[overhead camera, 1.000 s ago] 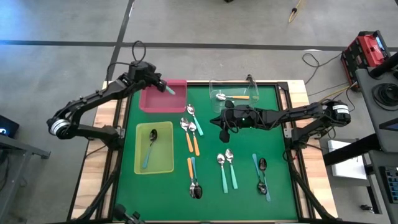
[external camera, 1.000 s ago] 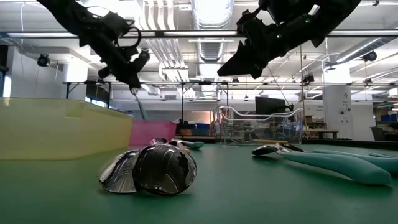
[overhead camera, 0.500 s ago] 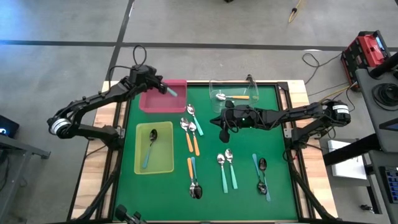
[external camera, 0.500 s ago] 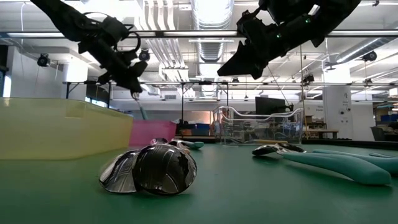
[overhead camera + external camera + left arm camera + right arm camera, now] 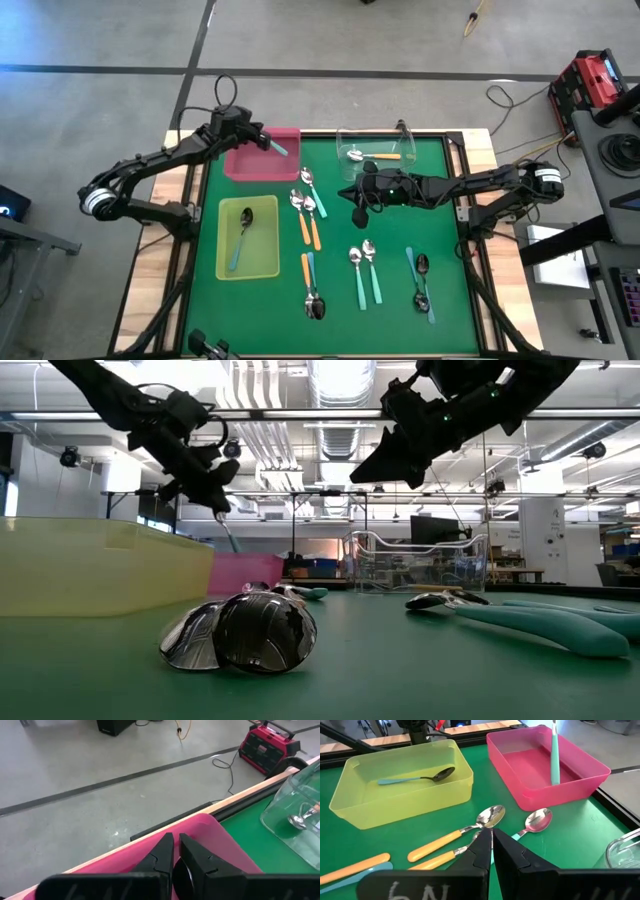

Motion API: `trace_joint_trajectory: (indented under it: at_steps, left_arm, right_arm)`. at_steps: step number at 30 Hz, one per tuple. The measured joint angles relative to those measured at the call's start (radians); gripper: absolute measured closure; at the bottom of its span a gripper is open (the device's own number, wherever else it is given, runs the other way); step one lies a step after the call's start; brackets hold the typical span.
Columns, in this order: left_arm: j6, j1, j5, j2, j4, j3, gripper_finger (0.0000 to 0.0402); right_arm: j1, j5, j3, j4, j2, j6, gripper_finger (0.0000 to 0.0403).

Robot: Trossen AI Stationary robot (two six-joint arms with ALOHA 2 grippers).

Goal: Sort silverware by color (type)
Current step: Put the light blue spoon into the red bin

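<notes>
Green tabletop (image 5: 390, 240) mid-frame, silverware (image 5: 312, 222) scattered across it, mostly centre to lower right; one in yellow-green tray (image 5: 226, 262), one in clear tray (image 5: 345, 138). Spoons look light, stiff, with slick metal bowls; best pinched mid-handle. Left end effector (image 5: 262, 139), upper left, clamps teal spoon (image 5: 554, 754) over pink tray (image 5: 238, 168). Right end effector (image 5: 358, 212), centre, closed, empty. "6N" legible on its wrist.

I see three trays on my green desk (image 5: 400, 250): a pink tray (image 5: 262, 165) at the far left corner, a clear tray (image 5: 378, 148) along the far edge, a yellow-green tray (image 5: 262, 262) by the left edge.
</notes>
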Motion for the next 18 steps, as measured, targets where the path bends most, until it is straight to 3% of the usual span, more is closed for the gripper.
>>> trace_joint_trajectory:
  at_steps: [18]
  left_arm:
    - [0.011, 0.0, -0.002, 0.028, 0.009, -0.003, 0.0393]
  right_arm:
    - [0.0, 0.0, -0.001, 0.0, 0.0, 0.006, 0.0394]
